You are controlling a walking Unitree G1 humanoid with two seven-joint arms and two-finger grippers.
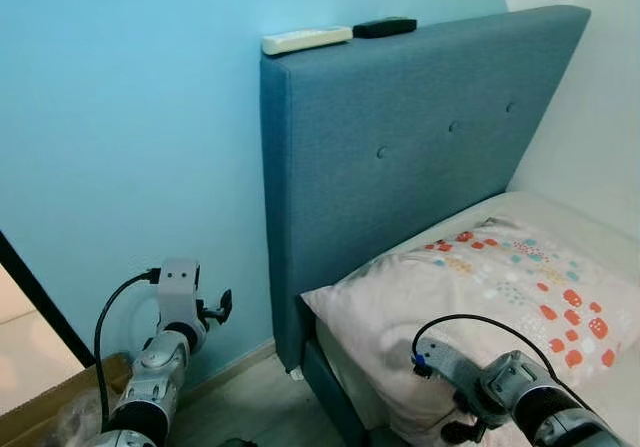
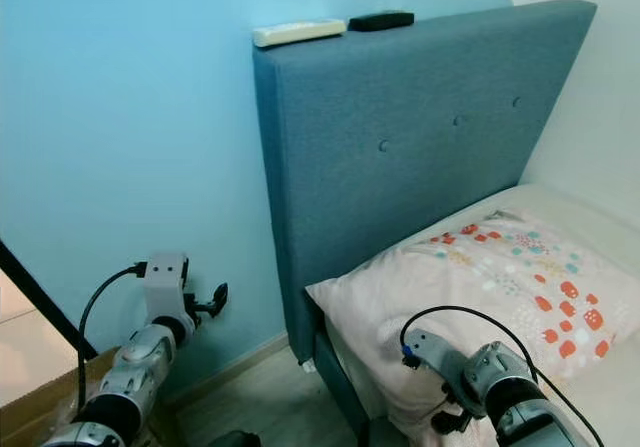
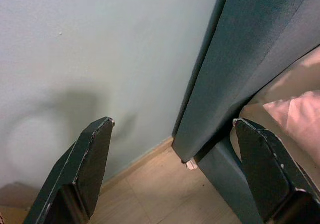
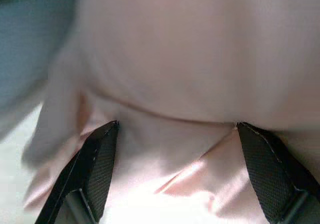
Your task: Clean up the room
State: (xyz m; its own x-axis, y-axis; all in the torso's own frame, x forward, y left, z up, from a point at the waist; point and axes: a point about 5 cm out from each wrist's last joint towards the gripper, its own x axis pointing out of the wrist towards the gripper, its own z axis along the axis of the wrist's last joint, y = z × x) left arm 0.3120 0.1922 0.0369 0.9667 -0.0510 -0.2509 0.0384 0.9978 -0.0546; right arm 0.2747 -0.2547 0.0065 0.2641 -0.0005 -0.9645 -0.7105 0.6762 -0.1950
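Two remotes sit end to end on top of the blue padded headboard (image 1: 420,157) at the upper middle of the frame: a white remote (image 1: 306,39) and a black remote (image 1: 384,27), both lying lengthwise along the ledge. The patterned pillow (image 1: 500,287) (soft, pale pink cotton) lies directly ahead of the right gripper (image 4: 175,174), fingers spread wide, empty. The left gripper (image 3: 172,169), also wide, faces the smooth blue wall (image 1: 130,127).

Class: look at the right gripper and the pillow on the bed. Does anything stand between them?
Nothing visible does. The right gripper, fingers spread open, faces the pink pillow directly at close range, with only pillow fabric ahead of it.
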